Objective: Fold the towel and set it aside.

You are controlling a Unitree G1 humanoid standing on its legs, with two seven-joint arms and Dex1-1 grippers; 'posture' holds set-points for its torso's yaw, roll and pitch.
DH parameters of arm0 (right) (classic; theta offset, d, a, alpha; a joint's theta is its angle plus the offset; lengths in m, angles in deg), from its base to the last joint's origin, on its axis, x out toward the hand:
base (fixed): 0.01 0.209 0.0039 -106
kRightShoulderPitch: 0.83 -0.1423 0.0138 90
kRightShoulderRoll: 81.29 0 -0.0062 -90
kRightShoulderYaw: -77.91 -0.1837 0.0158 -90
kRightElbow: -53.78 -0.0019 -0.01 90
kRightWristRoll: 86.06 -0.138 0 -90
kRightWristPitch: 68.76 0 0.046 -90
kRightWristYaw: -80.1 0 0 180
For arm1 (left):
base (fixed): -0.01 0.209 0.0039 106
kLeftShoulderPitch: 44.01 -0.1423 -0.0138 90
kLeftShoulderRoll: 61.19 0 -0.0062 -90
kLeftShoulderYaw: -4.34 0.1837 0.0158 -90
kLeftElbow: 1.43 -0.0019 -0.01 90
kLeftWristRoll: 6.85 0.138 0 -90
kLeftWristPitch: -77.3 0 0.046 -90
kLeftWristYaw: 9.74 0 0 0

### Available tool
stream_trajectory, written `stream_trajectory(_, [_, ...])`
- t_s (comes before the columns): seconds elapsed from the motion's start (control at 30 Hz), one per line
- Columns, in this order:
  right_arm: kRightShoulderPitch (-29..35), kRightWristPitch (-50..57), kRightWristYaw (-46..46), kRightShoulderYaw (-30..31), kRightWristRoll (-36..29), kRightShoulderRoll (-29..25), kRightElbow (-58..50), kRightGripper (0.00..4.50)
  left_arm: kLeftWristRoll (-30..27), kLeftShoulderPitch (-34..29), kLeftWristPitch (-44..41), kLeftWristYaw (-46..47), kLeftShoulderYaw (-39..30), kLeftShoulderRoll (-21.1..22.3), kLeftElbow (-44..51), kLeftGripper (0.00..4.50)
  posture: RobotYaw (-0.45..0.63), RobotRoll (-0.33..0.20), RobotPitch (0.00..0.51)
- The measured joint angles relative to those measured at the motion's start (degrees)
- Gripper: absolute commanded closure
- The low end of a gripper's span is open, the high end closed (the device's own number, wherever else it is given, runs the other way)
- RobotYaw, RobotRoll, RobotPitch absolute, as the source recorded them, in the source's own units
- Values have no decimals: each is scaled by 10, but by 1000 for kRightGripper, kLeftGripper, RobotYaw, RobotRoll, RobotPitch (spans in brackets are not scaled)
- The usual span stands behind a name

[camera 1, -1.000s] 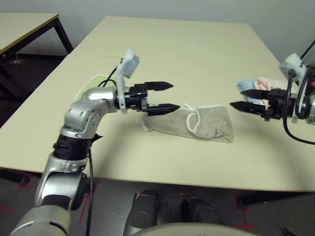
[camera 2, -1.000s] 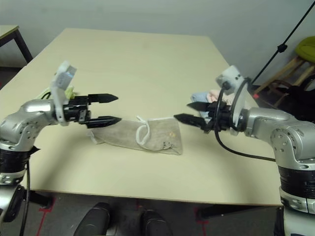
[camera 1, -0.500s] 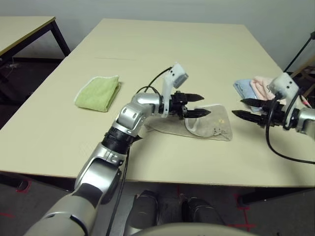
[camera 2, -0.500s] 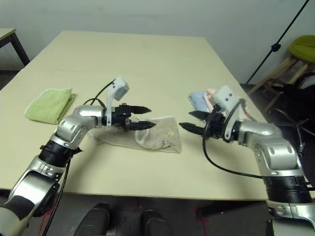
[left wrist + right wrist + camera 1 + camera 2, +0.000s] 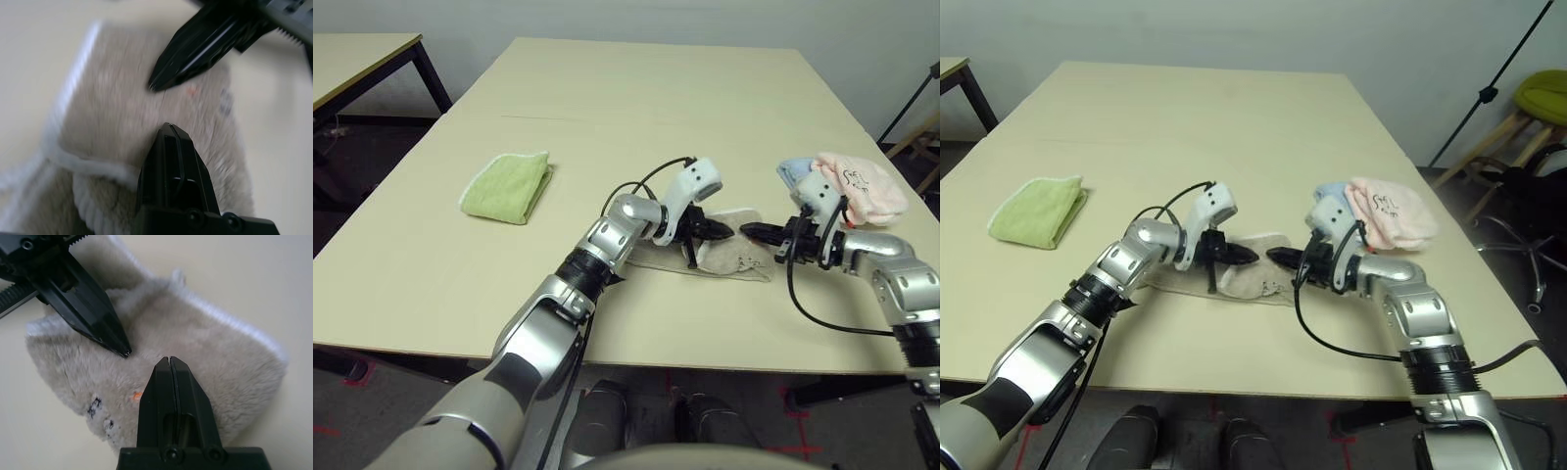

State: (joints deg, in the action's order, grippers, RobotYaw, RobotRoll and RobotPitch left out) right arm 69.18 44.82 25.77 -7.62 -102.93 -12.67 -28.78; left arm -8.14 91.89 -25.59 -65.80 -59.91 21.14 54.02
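Left eye view: the beige-taupe terry towel (image 5: 738, 257) is lying folded into a long shape on the pale cream worktop (image 5: 607, 117), near its front edge. The left claw (image 5: 730, 232) is reaching in from the left and the right claw (image 5: 743, 228) from the right, their tips pointing at each other with a small gap between. Both are hovering over the towel's wider end. A lime-green folded towel (image 5: 508, 187) is lying well apart, to the left. A pink folded cloth (image 5: 862, 188) is sitting beyond the right claw, beside a pale blue folded cloth (image 5: 793, 171).

Right eye view: the two claws are facing each other above the same end of the towel, and the rest of the towel is extending leftward beneath the left claw. A chair with a green seat (image 5: 1542, 96) is standing beyond the worktop's right side.

Left wrist view: the left claw is closed narrow, its fingers together, over the towel's fuzzy surface and near a white stitched edge (image 5: 95, 166). No cloth is showing between the tips.

Right wrist view: the right claw is also closed narrow, its two fingers pressing together with nothing between them. Its tips are lying over the towel, just beside a small orange mark (image 5: 137, 395); dark embroidery (image 5: 94, 407) is showing farther off. Whether either claw is touching the cloth, I cannot tell.
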Motion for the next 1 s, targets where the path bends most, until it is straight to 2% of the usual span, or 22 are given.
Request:
stream_trajectory(0.2, [6,-29,0,18,40,-1,27,4462,22,-5,19,3,-2,15,-18,4486,150,0,91])
stream_trajectory(0.43, [-5,-39,-13,12,39,-4,51,4462,17,-13,17,-8,-23,29,-14,4486,147,0,92])
stream_trajectory(0.57, [-13,-7,-19,-12,13,-2,48,4462,-18,-29,-37,-18,-59,32,40,4486,149,0,96])
stream_trajectory(0.63, [-18,3,-25,-21,4,-6,42,4462,-42,-44,-80,-18,-81,40,99,4486,153,0,99])
stream_trajectory(0.67, [-19,7,-31,-26,-3,-11,38,4488,-56,-51,-105,-18,-93,48,132,4314,153,0,99])
stream_trajectory(0.77, [-27,13,-49,-40,-15,-26,15,3877,-104,-70,-211,10,-147,64,233,3593,166,0,106])
stream_trajectory(1.0, [-56,-30,-108,-45,-35,-41,-16,1422,-210,-107,-482,108,-283,114,432,1287,192,0,108])
